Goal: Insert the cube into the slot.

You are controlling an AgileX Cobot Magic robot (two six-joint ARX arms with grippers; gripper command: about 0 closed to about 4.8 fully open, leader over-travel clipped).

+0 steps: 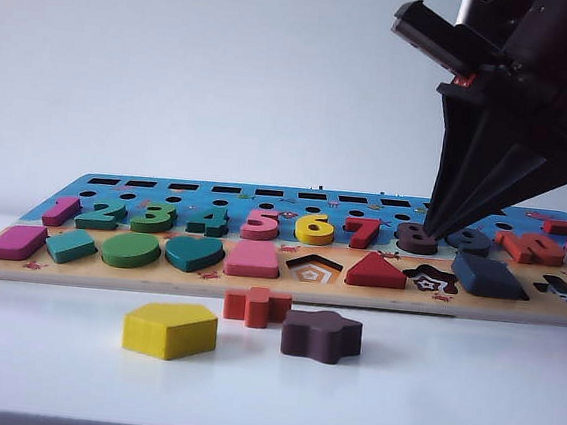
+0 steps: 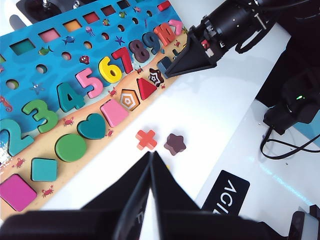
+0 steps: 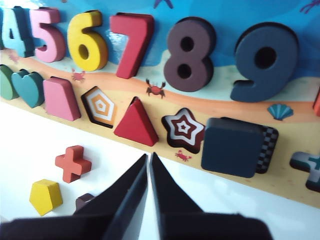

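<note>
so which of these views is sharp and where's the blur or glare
Exterior view: evenly lit, soft shadows under the yellow pentagon, right gripper a dark silhouette. Left wrist view: sharp on the board, left gripper blurred, table washed out white. Right wrist view: the cube and the slot reasonably sharp, right gripper soft.

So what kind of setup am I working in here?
Most likely a lab bench for robot tests: a white table against a plain wall, a child's shape board with loose blocks, and cabled black equipment beside it. Both arms' jaws are shut and empty.
</note>
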